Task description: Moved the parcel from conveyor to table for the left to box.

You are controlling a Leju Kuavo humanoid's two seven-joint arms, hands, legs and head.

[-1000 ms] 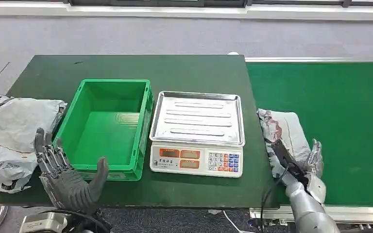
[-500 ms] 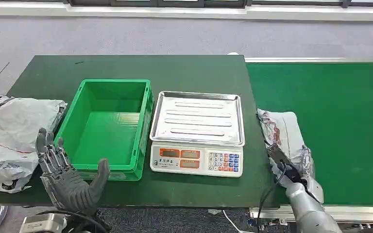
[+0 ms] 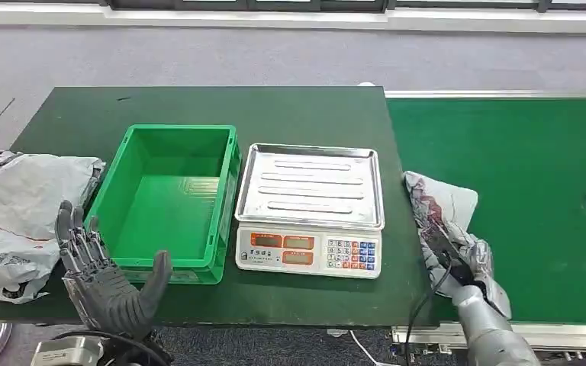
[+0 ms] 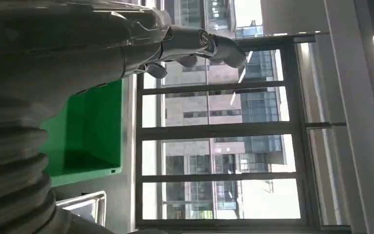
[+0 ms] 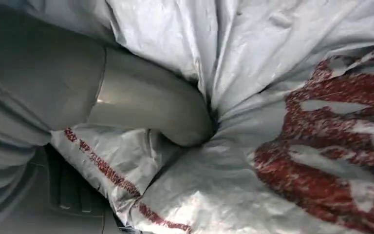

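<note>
Crumpling now, the parcel (image 3: 449,221) is bunching in the right hand (image 3: 467,268)'s gripping fingers; left hand (image 3: 107,282) idling open; next, lifting toward nine o'clock onto the counter (image 3: 198,103)

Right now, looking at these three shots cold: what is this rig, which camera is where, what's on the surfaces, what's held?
It is a humanoid robot with two silver arms ending in many-fingered hands. The head view looks down from its body; the other two come from cameras at each wrist.

On the dark green table stand an empty green crate and a weighing scale, with a grey bag at its left end. The green conveyor runs on the right.

The right hand grips a grey and red parcel on the conveyor. The left hand holds nothing, fingers spread.
</note>
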